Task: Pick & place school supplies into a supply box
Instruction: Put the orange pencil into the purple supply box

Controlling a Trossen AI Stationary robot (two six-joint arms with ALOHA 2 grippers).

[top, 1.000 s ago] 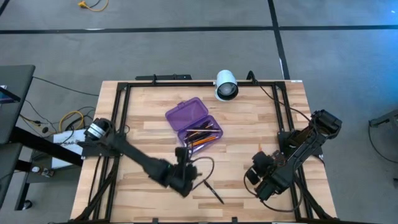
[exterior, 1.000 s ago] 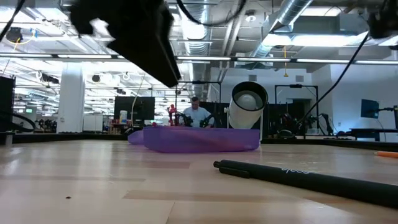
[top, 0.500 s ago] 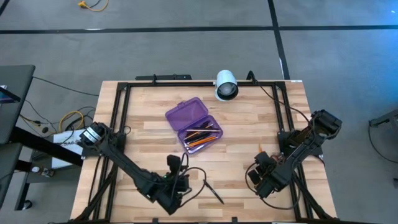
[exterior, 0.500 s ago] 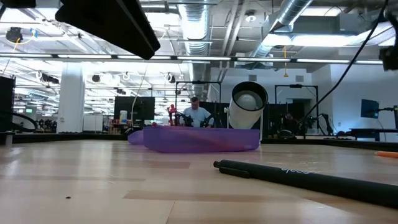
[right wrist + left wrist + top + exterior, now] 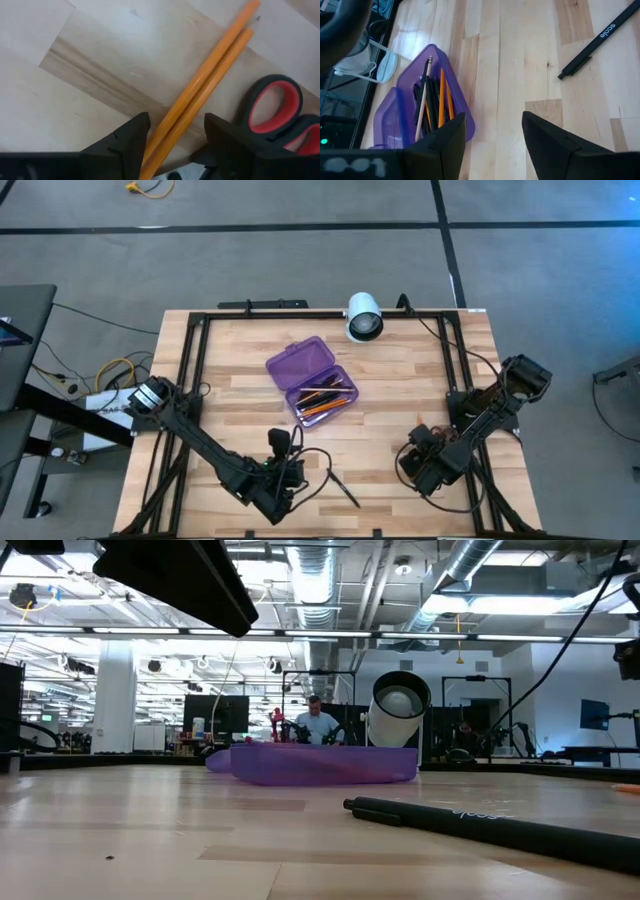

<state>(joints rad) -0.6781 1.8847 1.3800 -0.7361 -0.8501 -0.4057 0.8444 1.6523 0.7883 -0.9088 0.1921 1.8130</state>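
The purple supply box (image 5: 312, 380) lies open on the table's middle, with orange pencils and black pens inside (image 5: 432, 102). A black pen (image 5: 341, 486) lies flat near the table's near edge, also in the low view (image 5: 490, 825). My left gripper (image 5: 494, 145) is open, above the table between box and pen, touching nothing. My right gripper (image 5: 175, 145) is open and low over the table's right part (image 5: 420, 468). Its fingers stand on either side of two orange pencils (image 5: 202, 95) lying side by side. Scissors with red-lined black handles (image 5: 275, 105) lie next to them.
A white cylindrical camera (image 5: 363, 318) stands at the table's far edge, behind the box in the low view (image 5: 400, 708). A black frame runs along the table's sides (image 5: 195, 370). Bare wood shows left of the box. A person shows far off in the room (image 5: 316, 725).
My left gripper has drawn back from beside the box toward the table's near edge, and its arm has risen in the low view. It has held still in the last half second. The box and the black pen have stayed where they were.
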